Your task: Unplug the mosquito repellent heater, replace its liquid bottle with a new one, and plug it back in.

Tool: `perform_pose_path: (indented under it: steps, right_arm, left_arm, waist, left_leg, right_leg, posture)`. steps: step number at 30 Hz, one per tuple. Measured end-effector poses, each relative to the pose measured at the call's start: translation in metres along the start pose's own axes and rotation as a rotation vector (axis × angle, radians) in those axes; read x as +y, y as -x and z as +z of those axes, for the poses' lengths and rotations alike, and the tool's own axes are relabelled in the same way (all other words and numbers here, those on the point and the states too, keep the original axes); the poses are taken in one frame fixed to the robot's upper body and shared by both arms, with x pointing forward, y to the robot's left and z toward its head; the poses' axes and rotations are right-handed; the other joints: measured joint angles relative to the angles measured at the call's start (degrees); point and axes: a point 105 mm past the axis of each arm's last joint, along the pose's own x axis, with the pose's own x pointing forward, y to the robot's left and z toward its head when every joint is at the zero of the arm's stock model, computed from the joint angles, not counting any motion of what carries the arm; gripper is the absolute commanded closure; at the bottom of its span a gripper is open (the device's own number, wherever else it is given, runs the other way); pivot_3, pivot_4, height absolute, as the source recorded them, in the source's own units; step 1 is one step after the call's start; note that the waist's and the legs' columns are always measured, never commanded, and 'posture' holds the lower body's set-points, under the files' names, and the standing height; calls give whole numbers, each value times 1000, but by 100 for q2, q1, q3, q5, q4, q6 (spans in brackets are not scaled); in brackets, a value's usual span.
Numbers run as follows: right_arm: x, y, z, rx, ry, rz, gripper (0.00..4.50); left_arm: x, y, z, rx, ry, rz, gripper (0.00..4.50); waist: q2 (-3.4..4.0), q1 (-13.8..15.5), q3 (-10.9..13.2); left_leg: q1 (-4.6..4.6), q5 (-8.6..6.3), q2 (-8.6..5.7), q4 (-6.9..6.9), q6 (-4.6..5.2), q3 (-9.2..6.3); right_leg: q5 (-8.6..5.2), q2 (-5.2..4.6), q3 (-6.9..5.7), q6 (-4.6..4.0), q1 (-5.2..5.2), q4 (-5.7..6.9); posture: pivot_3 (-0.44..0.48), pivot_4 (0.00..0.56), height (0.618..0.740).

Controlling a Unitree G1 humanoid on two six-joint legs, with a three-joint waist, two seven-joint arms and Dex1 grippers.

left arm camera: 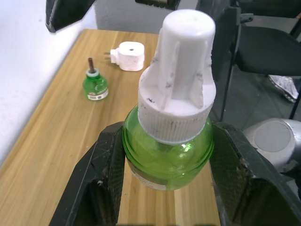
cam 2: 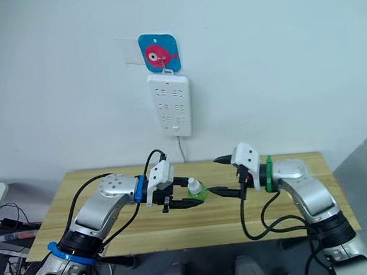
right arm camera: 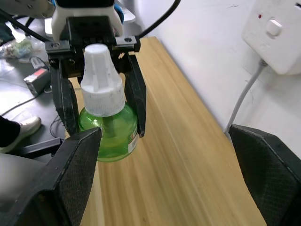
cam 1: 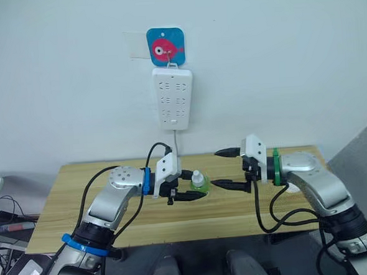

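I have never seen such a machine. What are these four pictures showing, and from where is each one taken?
It is a humanoid robot with two arms. Two pictures come from cameras in its head, looking down over a wooden table. The other two come from cameras on its wrists. The left gripper holds the new one, a green bottle with a white cap, above the table. The right gripper faces it, fingers open. The left wrist view shows the old bottle and the white heater lying unplugged. A power strip hangs on the wall.
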Motion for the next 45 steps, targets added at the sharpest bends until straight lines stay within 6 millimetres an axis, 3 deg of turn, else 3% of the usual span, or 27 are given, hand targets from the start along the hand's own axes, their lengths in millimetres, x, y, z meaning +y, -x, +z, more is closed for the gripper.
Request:
perform_pose_path:
  steps: [9,16,22,27,30,33,36,45]
  right_arm:
    - [23,-30,13,-87,-30,89,26]
    - [13,-53,20,-113,0,10,26]
    - [8,-42,7,-52,25,-5,26]
    - [3,-10,0,-13,0,-14,26]
    - [6,2,8,-30,-36,19,26]
    - [16,-1,16,-64,-61,82,380]
    - [24,-6,23,-105,-113,123,1253]
    - [29,-25,31,-140,-115,118,1253]
  left_arm:
    - [0,0,-1,1,2,-1,2262]
    - [0,0,0,-1,3,-1,2262]
    - [0,1,-1,7,2,2,2262]
    - [0,2,-2,9,3,0,2262]
    - [-1,2,-2,9,4,-4,2262]
    - [-1,1,-1,4,-2,-13,2262]
    - [1,1,0,5,-10,-16,2262]
    - [1,2,0,8,-13,-18,2262]
  waist:
    - [-3,6,-2]
    - [-7,15,-6]
    - [-7,26,-6]
    - [-7,22,-6]
    - [-7,14,-6]
    - [-7,-33,-6]
    - [-7,-44,-6]
    - [-7,-76,-6]
  left_leg:
    - [-1,0,-1,1,-1,-1]
    - [-3,1,-1,2,-2,-1]
    - [-2,1,-3,2,-1,-1]
    - [-2,1,-3,2,-1,0]
    - [-1,1,-1,2,-1,-2]
    - [0,1,0,2,-1,-1]
    - [-1,1,-1,4,-1,-1]
    - [-2,1,-1,4,-1,-2]
  right_leg:
    - [0,-1,-2,0,0,1]
    - [0,-2,-2,0,-2,4]
    - [0,-4,-4,0,-1,5]
    - [0,-4,-2,0,0,4]
    - [0,-1,-3,0,0,5]
    - [0,1,0,0,-1,8]
    - [0,0,-1,0,0,8]
    - [0,-1,-1,0,-1,9]
  posture:
    - [-25,92,740]
    - [-24,94,740]
    - [-28,96,740]
    - [-52,99,740]
    - [-55,99,740]
    - [-52,100,740]
    - [-50,101,740]
    - [-42,105,740]
